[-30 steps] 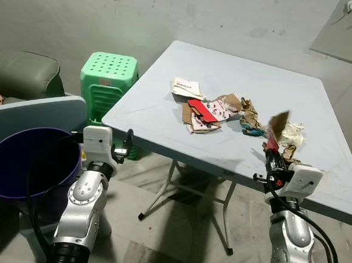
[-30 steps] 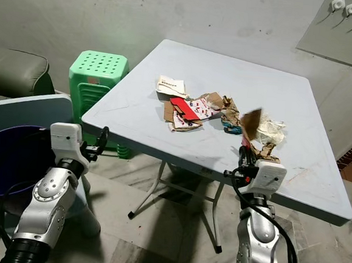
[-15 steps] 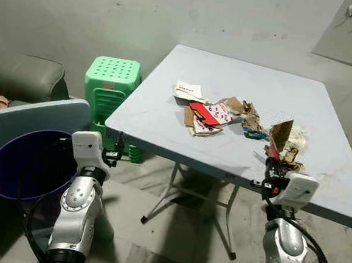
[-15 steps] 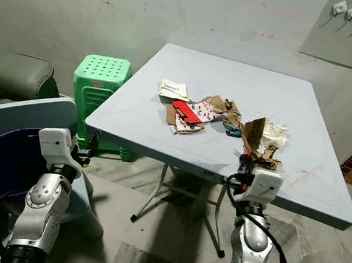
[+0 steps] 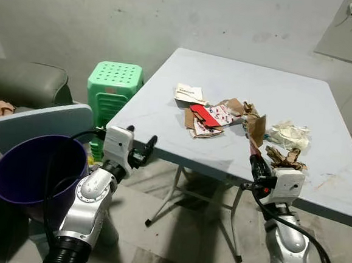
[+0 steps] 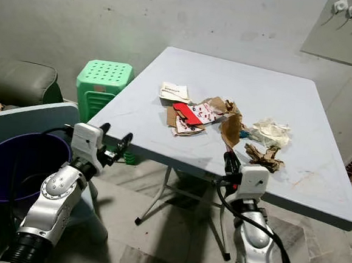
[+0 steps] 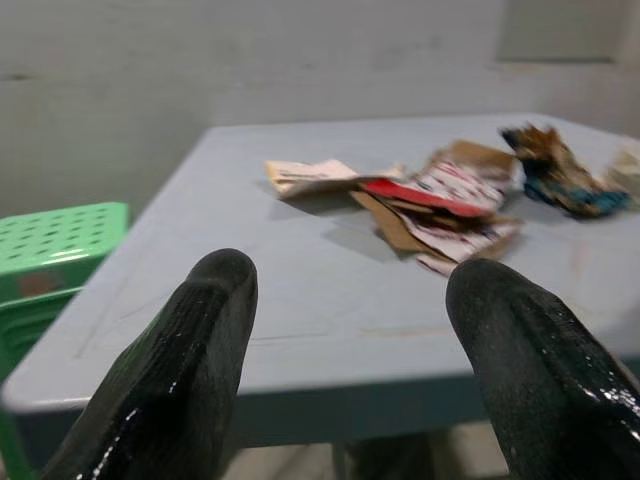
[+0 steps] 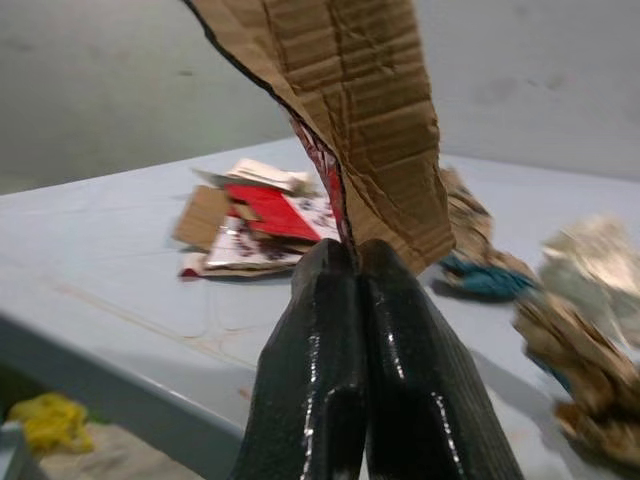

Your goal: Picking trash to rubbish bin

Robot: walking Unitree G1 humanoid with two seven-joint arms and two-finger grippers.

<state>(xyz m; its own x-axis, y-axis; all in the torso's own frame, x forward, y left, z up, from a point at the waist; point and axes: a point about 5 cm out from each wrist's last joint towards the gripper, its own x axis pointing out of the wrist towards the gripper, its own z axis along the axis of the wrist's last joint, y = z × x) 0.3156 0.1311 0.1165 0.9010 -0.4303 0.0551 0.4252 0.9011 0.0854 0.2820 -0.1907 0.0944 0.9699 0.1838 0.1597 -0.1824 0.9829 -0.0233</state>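
Surroundings: pale blue folding table (image 5: 182, 132) stood against a grey wall; green plastic stool (image 5: 114, 84) sat beside its left edge; dark sofa (image 5: 21, 83) lay further left.
Bin: purple rubbish bin (image 5: 29, 172) stood on a grey-blue chair at the robot's left, mouth open upward, the chair's backrest behind it.
Trash on table: a heap of red and printed card scraps (image 5: 206, 117) lay mid-table; a white crumpled wad (image 5: 290, 134) and brown shreds (image 5: 282, 156) lay nearer the right front edge; a teal scrap (image 8: 488, 278) lay between them.
Held piece: brown cardboard piece (image 5: 257, 129) was off the table surface, above the front edge, between heap and white wad.
Orientation: long axis ran roughly upright, rising from the fingertips, corrugated face toward the wrist camera.
Right gripper (image 5: 254, 157): fingers pressed together, pinching the cardboard's lower edge.
Left gripper (image 5: 142, 148): fingers spread apart, holding nothing, just off the table's left front corner, pointing toward the heap.
Open room: bare floor lay between bin and table legs; the left arm stood between bin and table edge.
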